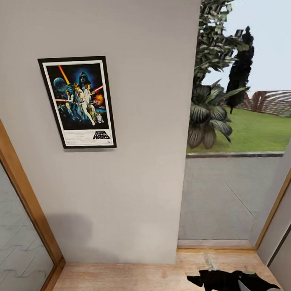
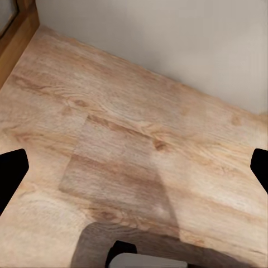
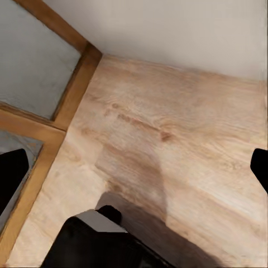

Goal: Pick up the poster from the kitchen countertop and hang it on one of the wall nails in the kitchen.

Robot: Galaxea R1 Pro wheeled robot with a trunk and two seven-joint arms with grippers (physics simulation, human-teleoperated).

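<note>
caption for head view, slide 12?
Star Wars poster hangs upright on the pale grey wall, beside a window onto garden plants.

The poster hangs flat against the pale grey wall, upright with a slight lean in the head view. It has a black frame, a white border, colourful figures on dark blue, and the "STAR WARS" logo at its bottom.

The nail behind the poster was hidden; each gripper's fingertips were cropped at the frame sides.
</note>
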